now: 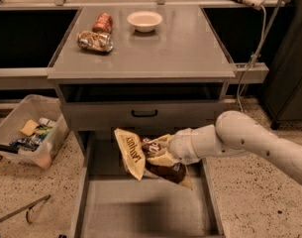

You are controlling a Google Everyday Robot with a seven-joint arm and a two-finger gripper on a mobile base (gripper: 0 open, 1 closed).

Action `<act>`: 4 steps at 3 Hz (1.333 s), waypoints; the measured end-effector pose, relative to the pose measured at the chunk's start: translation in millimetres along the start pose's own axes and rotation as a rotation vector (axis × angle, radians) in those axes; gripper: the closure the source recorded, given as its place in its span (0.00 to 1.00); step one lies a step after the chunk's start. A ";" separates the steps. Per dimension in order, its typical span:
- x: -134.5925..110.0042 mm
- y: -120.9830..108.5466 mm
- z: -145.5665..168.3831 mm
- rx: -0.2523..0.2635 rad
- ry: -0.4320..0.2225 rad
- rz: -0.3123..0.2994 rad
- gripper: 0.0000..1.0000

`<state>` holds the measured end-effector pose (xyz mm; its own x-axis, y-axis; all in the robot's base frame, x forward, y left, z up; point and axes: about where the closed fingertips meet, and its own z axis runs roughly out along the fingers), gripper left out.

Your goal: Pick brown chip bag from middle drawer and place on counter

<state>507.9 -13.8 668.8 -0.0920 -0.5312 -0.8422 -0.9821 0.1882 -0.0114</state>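
Observation:
The brown chip bag [135,155] hangs in the air above the open drawer [140,207], tilted, its cream-yellow back facing left and its dark brown face lower right. My gripper [160,155] comes in from the right on a white arm and is shut on the brown chip bag near its middle. The bag is just below the drawer front below the counter [180,48]. The drawer is pulled out and its grey floor lies bare beneath the bag.
On the counter stand a white bowl [144,20], a red can [103,22] and a crushed can [94,40]. A clear bin [26,133] of items sits on the floor at left. A closed drawer front with a black handle [144,113] is above the bag.

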 end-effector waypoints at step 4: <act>-162.8 -16.4 -101.5 0.026 0.026 -0.137 1.00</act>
<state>522.3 -14.2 860.7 0.0386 -0.5743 -0.8178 -0.9811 0.1337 -0.1402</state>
